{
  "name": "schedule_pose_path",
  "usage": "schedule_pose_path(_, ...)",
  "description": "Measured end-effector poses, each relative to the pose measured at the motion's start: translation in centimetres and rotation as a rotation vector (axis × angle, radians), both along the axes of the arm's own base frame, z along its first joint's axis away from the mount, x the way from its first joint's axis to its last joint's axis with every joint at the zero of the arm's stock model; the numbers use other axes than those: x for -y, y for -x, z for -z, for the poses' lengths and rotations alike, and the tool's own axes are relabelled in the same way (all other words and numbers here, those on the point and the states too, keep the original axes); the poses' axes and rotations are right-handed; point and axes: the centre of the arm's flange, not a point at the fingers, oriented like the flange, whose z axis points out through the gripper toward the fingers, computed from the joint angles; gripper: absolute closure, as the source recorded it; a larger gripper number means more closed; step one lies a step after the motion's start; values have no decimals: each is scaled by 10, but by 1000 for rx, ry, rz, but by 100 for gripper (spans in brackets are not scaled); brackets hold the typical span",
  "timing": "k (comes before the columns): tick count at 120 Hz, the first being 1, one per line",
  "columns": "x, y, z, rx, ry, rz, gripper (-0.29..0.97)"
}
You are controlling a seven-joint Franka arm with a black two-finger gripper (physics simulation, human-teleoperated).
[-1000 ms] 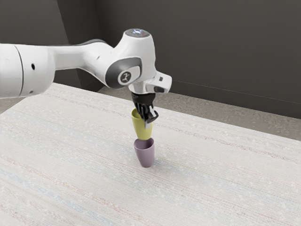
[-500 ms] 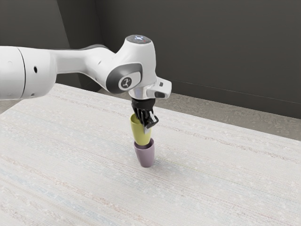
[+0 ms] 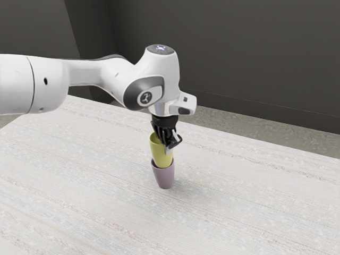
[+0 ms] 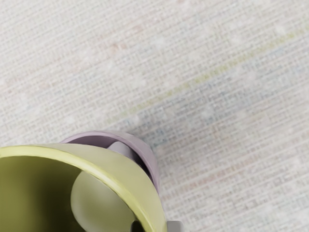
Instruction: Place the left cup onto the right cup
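A yellow-green cup (image 3: 160, 153) stands upright with its base sunk inside a mauve cup (image 3: 163, 175) on the table. My black gripper (image 3: 169, 143) grips the yellow cup's rim on the side toward the exterior view's right, fingers shut on the wall. In the wrist view the yellow cup (image 4: 72, 188) looms close under my hand, its open mouth and pale bottom showing. The mauve cup's rim (image 4: 137, 147) peeks out just behind it.
The pale woven tabletop (image 3: 255, 202) spreads wide around the stacked cups. Its far edge (image 3: 255, 139) runs diagonally behind them, with a grey floor and a dark wall beyond.
The arm has come down and shifted slightly right in the exterior view, lowering the yellow cup deeper into the mauve cup. The grip is unchanged.
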Motion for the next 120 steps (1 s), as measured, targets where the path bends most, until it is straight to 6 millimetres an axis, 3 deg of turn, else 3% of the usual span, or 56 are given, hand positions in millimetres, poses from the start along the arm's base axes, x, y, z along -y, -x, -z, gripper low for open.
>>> schedule_pose_path(65, -2, -6, 17, -9, -24, -15, 76)
schedule_pose_path(102, -1, -5, 15, -13, -19, -24, 34)
schedule_pose_path(120, -1, -4, 9, -9, -20, -28, 22)
